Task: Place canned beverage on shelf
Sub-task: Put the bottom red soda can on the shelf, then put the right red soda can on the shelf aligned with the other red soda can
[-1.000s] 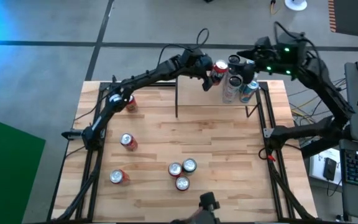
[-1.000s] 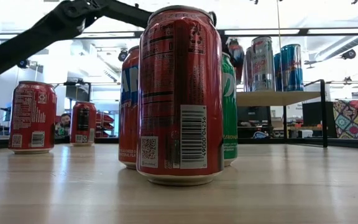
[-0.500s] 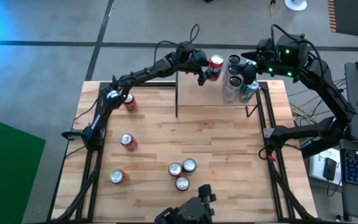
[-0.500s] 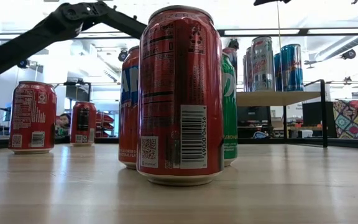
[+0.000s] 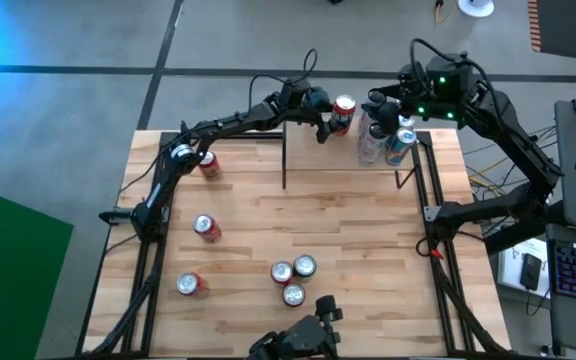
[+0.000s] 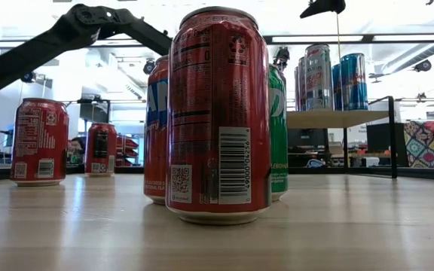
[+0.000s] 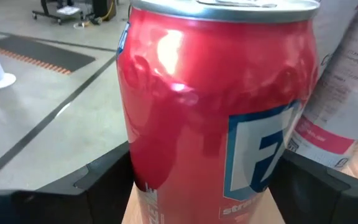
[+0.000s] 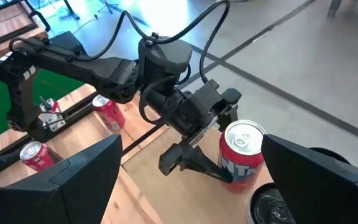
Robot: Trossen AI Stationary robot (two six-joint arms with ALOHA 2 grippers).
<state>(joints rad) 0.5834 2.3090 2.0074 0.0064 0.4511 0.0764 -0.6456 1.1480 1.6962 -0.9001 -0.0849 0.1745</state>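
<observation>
The red aluminium beverage can with a silver lid (image 5: 344,112) is held upright by the left hand (image 5: 324,122), whose dark fingers (image 7: 98,180) are closed on its lower body, about midway along the small light-wood plank shelf on thin black uprights (image 6: 337,118). Its long axis stands vertical and its silver lid faces up; whether its base already touches the plank cannot be told from above. Just beside it stands a cluster of tall silver and blue cans (image 5: 383,135) — a sideways drift could knock them. The can is also close to the shelf's edge, so a tilted or early release could tip it down to the butcher-block counter (image 5: 348,220). The right hand (image 5: 388,100) hovers open above the cluster, holding nothing.
</observation>
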